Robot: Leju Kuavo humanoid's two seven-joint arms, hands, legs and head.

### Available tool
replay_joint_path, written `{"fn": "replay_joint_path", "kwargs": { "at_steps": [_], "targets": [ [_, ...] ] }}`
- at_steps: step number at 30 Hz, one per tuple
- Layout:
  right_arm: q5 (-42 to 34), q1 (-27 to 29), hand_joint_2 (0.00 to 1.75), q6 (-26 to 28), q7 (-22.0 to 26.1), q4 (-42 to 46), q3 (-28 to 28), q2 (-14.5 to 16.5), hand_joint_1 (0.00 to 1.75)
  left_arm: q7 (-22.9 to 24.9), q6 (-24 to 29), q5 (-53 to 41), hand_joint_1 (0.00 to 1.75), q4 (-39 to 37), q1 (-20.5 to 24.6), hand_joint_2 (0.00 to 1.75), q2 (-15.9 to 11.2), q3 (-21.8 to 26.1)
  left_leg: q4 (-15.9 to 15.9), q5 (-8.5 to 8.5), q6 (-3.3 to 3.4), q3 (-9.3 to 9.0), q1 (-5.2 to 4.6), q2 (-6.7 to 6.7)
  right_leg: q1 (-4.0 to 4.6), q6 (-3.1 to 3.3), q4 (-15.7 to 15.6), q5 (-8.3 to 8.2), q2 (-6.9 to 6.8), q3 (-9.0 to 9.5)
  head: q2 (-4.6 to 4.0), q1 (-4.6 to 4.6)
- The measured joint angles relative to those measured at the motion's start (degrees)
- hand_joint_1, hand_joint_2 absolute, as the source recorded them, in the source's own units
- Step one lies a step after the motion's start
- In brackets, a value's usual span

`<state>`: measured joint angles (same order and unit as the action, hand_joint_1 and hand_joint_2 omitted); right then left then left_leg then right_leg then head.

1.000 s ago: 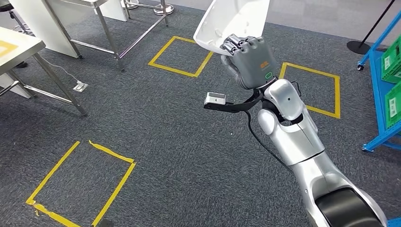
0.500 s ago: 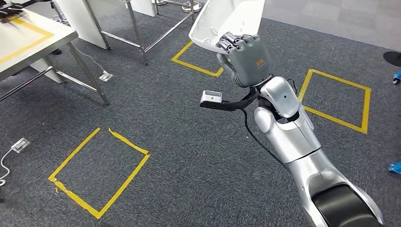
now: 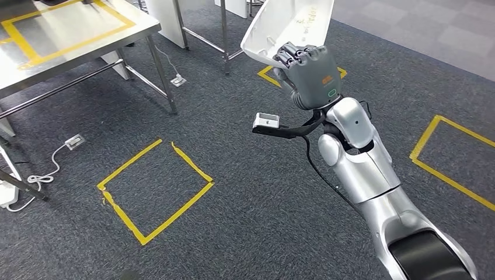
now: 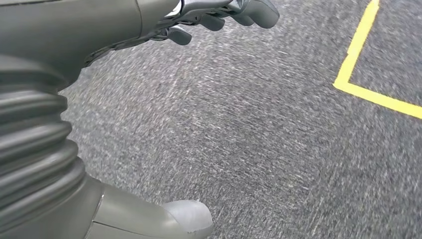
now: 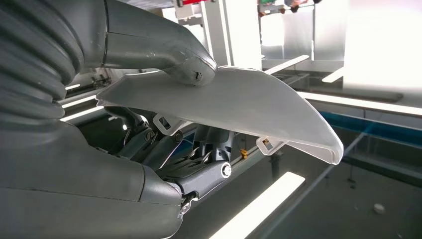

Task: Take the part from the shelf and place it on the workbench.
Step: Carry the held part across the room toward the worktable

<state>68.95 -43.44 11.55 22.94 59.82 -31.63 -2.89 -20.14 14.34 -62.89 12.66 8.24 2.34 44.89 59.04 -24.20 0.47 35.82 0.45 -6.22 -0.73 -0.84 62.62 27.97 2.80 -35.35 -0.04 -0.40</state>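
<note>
Since the earlier frames the whole floor has slid across the head view, which reads as the robot turning, not as anything on the floor moving: the steel worktop (image 3: 70, 35) with its yellow tape outline now sits fuller in the upper left of the frame, and the blue shelf is no longer seen at the right edge. Relative to the camera the right hand (image 3: 308, 74) is about where it was, raised at upper centre, its fingers (image 3: 295, 55) curled over the lower edge of the white plastic part (image 3: 286, 26). The right wrist view shows the thumb pressing on the part's curved outer face while the fingers clamp from beneath, a pinch that probably keeps the light shell from swinging during the walk. Holding it high and forward likely keeps it clear of the body and in sight. The left hand (image 4: 214, 15) hangs over the carpet with its fingers loosely curled and nothing in them. Carrying appears under way; the worktop is still well apart from the part.
</note>
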Motion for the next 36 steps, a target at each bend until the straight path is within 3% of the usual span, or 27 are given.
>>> {"fn": "replay_joint_path", "kwargs": {
  "at_steps": [2,4,6,8,10,11,12,14,16,17,19,20,22,23,24,26,27,28,30,32,34,35,36],
  "targets": [
    [0.0,0.0,1.75,0.0,0.0,0.0,0.1,0.0,1.75,0.0,-0.1,0.0,0.0,0.0,0.2,1.75,0.0,0.0,0.0,0.2,-0.78,0.4,0.09,-1.33,0.06,0.26,-3.3,-0.56,1.2,1.43,0.0,-0.02],
    [0.0,0.0,1.75,0.0,-0.1,0.1,0.1,0.0,1.75,0.1,-0.1,0.0,0.0,0.0,0.0,1.75,-0.1,0.0,-0.4,0.58,-1.61,0.79,0.2,-2.26,0.14,0.79,-3.7,-0.82,-0.08,1.6,0.0,-0.01],
    [0.0,0.0,1.75,0.0,0.0,0.2,0.1,0.1,1.75,0.1,-0.2,0.0,0.0,0.0,-0.1,1.75,-0.2,0.0,0.8,-0.14,-2.1,1.61,-0.03,0.28,-0.03,1.64,-4.2,-1.26,-1.46,1.96,0.0,-0.24],
    [0.0,0.1,1.75,0.0,0.0,0.3,0.2,0.1,1.75,0.1,-0.2,-0.1,0.0,-0.1,0.2,1.75,-0.2,0.0,6.3,-3.23,-2.36,4.18,-0.18,4.38,-0.02,2.22,-4.6,-1.41,-2.92,2.1,0.0,-0.53],
    [0.0,0.3,1.75,0.0,0.0,0.3,0.3,0.1,1.75,0.1,-0.2,-0.1,0.0,-0.1,0.3,1.75,-0.2,0.0,13.7,-6.44,-2.67,7.58,0.03,5.73,0.1,2.4,-4.6,-1.29,-4.54,2.07,0.0,-0.6],
    [0.0,0.4,1.75,0.0,0.0,0.3,0.3,0.1,1.75,0.1,-0.3,-0.1,0.0,-0.1,0.3,1.75,-0.2,0.0,15.5,-6.79,-2.79,8.35,0.1,5.87,0.12,2.4,-4.5,-1.22,-5.36,2.08,0.0,-0.61],
    [0.0,0.5,1.75,0.0,0.0,0.3,0.3,0.1,1.75,0.1,-0.3,-0.1,0.0,-0.1,0.3,1.75,-0.2,0.0,14.9,-6.0,-2.87,7.91,0.15,6.04,0.12,2.34,-4.5,-1.14,-6.15,2.12,0.0,-0.62],
    [0.0,0.5,1.75,0.0,0.0,0.3,0.3,0.1,1.75,0.1,-0.3,-0.1,0.0,-0.1,0.3,1.75,-0.3,0.0,7.7,-2.59,-2.78,3.96,0.12,7.61,0.15,2.05,-4.4,-0.86,-7.66,2.36,0.0,-0.62],
    [0.0,0.5,1.75,0.0,0.0,0.3,0.4,0.1,1.75,0.1,-0.3,-0.1,0.0,-0.1,0.4,1.75,-0.4,0.0,1.2,-0.65,-2.04,0.35,-0.2,9.71,0.45,1.53,-4.2,-0.46,-8.97,2.61,0.0,-0.59],
    [0.0,0.4,1.75,0.0,0.0,0.3,0.4,0.1,1.75,0.1,-0.3,-0.1,0.0,-0.1,0.5,1.75,-0.4,0.0,-0.1,-0.54,-1.59,-0.3,-0.36,10.09,0.64,1.24,-4.2,-0.31,-9.58,2.73,0.0,-0.56],
    [0.0,0.4,1.75,0.0,0.0,0.4,0.5,0.1,1.75,0.1,-0.3,-0.1,0.0,-0.1,0.5,1.75,-0.4,0.0,-0.2,-0.55,-0.75,-0.17,-0.46,8.8,0.79,0.65,-4.3,-0.11,-10.78,3.0,0.0,-0.53],
    [0.1,0.4,1.75,0.0,-0.1,0.4,0.5,0.2,1.75,0.1,-0.3,-0.1,0.0,-0.1,0.4,1.75,-0.3,0.0,-0.3,-0.46,-0.45,-0.15,-0.34,8.06,0.68,0.27,-4.1,0.17,-10.33,3.07,0.0,-0.49],
    [0.1,0.4,1.75,0.0,-0.2,0.5,0.8,0.0,1.75,0.0,-0.4,-0.3,0.0,-0.1,0.6,1.75,-0.3,0.0,-0.5,-0.22,0.17,-0.21,0.02,6.68,0.31,-0.42,-1.2,2.11,-7.11,1.93,0.0,-0.39],
    [0.1,0.4,1.75,0.0,-0.2,0.5,1.0,-0.3,1.75,0.0,-0.5,-0.5,0.0,-0.1,0.7,1.75,-0.2,0.0,-0.6,-0.14,0.38,-0.19,0.14,5.95,0.16,-0.67,2.1,3.8,-5.03,0.38,0.0,-0.32],
    [0.1,0.6,1.75,0.1,-0.3,0.5,1.1,-0.8,1.75,0.0,-0.5,-0.7,0.0,-0.1,0.9,1.75,-0.1,0.0,-0.5,-0.1,0.53,-0.13,0.18,5.16,0.12,-0.78,6.2,5.6,-3.82,-1.62,0.0,-0.28],
    [0.1,1.1,1.75,0.1,-0.3,0.5,1.4,-1.6,1.75,0.1,-0.8,-1.1,0.0,-0.1,1.0,1.75,0.0,0.0,-0.4,-0.07,0.63,-0.03,0.16,3.4,0.17,-0.77,12.2,7.26,-3.15,-4.95,0.0,-0.23],
    [0.1,1.3,1.75,0.1,-0.3,0.5,1.5,-1.9,1.75,0.2,-0.9,-1.2,0.0,-0.1,1.0,1.75,0.0,0.0,-0.3,-0.06,0.61,0.0,0.15,2.52,0.2,-0.63,12.1,6.4,-3.03,-5.24,0.0,-0.22],
    [0.1,1.4,1.75,0.1,-0.3,0.5,1.5,-2.2,1.75,0.3,-1.0,-1.3,0.0,-0.1,1.0,1.75,0.0,0.0,-0.2,-0.06,0.57,0.02,0.15,1.65,0.21,-0.41,9.6,4.49,-2.73,-4.33,0.0,-0.2],
    [0.1,1.3,1.75,0.1,-0.3,0.5,1.6,-2.5,1.75,0.4,-1.0,-1.5,0.0,-0.1,1.1,1.75,0.2,0.0,0.0,0.0,0.3,0.13,0.13,0.11,0.13,0.07,1.5,0.47,-0.41,-0.77,0.0,-0.2],
    [0.1,1.2,1.75,0.1,-0.3,0.5,1.7,-2.6,1.75,0.4,-1.3,-1.5,0.0,-0.1,1.3,1.75,0.3,0.0,0.0,0.23,-0.35,0.48,0.2,-1.26,0.16,0.29,-3.3,-0.98,1.44,1.4,0.0,-0.21],
    [0.0,1.2,1.75,0.1,-0.3,0.5,1.7,-2.7,1.75,0.5,-1.8,-1.7,0.0,-0.1,1.2,1.75,0.3,0.0,-0.3,0.69,-1.23,0.84,0.36,-2.67,0.27,0.62,-3.9,-1.06,0.63,1.66,0.0,-0.21],
    [0.0,1.2,1.75,0.2,-0.3,0.5,1.7,-2.7,1.75,0.5,-2.0,-1.8,0.0,-0.1,1.1,1.75,0.3,0.0,-0.4,0.8,-1.58,1.02,0.38,-2.54,0.2,0.97,-4.2,-1.26,-0.15,1.78,0.0,-0.21],
    [0.0,1.2,1.75,0.2,-0.3,0.5,1.7,-2.7,1.75,0.5,-2.2,-1.9,0.0,-0.1,1.1,1.75,0.3,0.0,0.0,0.49,-1.88,1.36,0.24,-1.33,0.11,1.4,-4.5,-1.45,-0.9,1.95,0.0,-0.33]
  ]
}}
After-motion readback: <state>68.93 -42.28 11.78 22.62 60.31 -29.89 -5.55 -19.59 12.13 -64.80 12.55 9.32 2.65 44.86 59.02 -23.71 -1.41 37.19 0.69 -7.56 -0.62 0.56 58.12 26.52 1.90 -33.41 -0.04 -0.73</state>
